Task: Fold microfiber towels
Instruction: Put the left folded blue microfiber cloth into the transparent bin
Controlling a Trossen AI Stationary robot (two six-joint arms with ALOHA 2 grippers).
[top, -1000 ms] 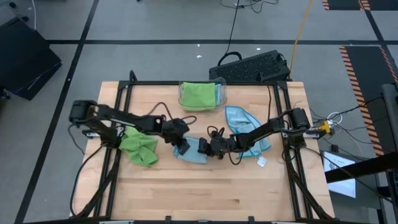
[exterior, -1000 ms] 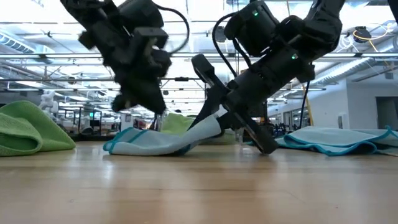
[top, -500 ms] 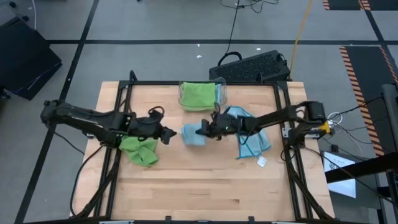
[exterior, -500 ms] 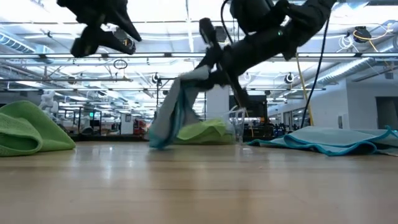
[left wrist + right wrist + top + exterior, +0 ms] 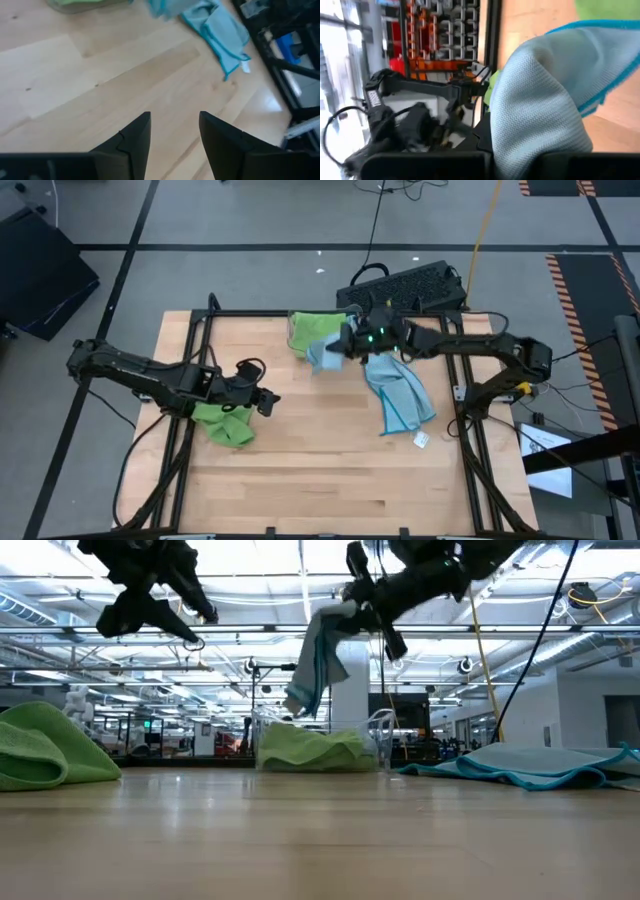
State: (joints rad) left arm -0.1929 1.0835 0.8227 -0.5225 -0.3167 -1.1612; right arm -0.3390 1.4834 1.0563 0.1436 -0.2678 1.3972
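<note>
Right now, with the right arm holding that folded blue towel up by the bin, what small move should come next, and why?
Probably carry it a little farther over the clear bin and lower it. The right gripper is shut on the folded blue towel, which hangs above the bin's edge, where a green towel already lies. The left gripper waits empty, jaws apart, beside the crumpled green towel.

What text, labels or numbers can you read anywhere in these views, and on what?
None can be read.
Small white tag on the table beside the flat blue towel: any print is too small to read.
Keyboard behind the table: key legends too small to read.
Racks and signs in the room behind, in the low view: blurred, unreadable.
</note>
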